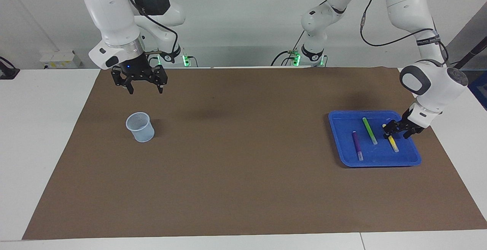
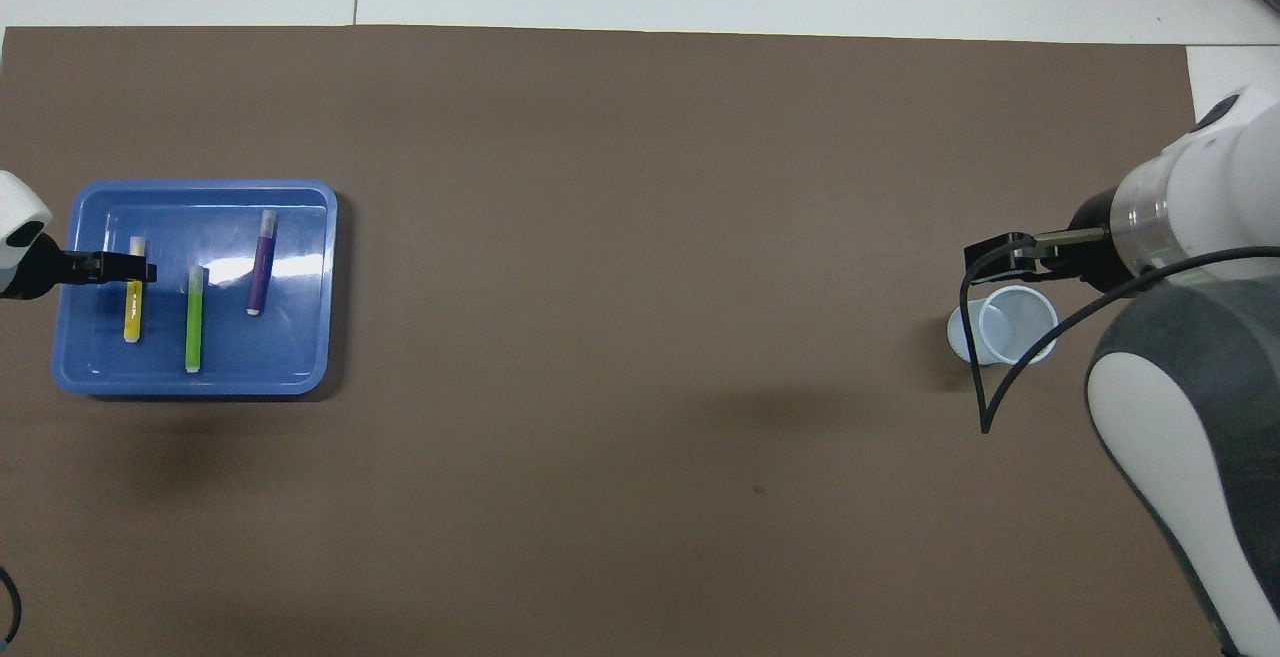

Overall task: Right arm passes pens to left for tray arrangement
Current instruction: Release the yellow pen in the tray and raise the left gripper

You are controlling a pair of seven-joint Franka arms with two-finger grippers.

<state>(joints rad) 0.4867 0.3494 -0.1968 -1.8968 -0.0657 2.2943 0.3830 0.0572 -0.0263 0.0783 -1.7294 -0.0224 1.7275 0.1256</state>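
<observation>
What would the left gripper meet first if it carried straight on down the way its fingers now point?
Most likely the yellow pen lying in the blue tray; the open left gripper sits just above it, though the exact gap is hard to judge.
</observation>
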